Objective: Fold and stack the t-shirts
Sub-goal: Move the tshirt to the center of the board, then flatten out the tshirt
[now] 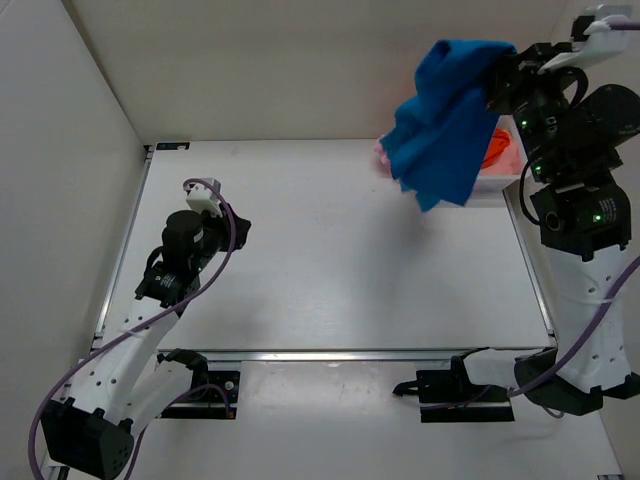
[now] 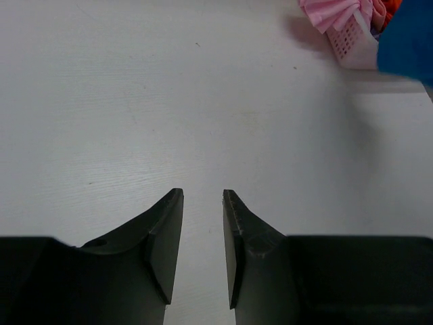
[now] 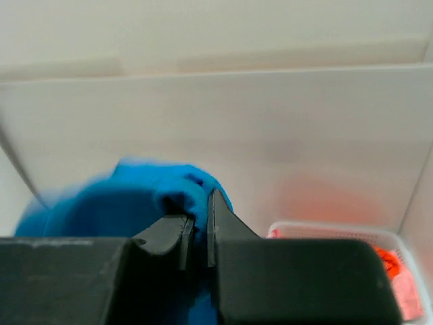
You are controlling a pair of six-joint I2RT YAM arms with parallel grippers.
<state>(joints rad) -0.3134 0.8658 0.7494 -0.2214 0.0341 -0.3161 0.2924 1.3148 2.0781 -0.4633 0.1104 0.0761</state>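
Top external view: we see the bright blue cloth t-shirt hanging above the far right corner of the white counter, the right fingers clamped on its top. The left fingers stand apart, empty, near the left edge.

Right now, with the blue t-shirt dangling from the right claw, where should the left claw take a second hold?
Probably its free lower corner, coming from the side of the open left claw. The right claw pinches the blue t-shirt by a bunched top fold, so the cloth hangs crumpled, and that corner is the lowest, most exposed part.
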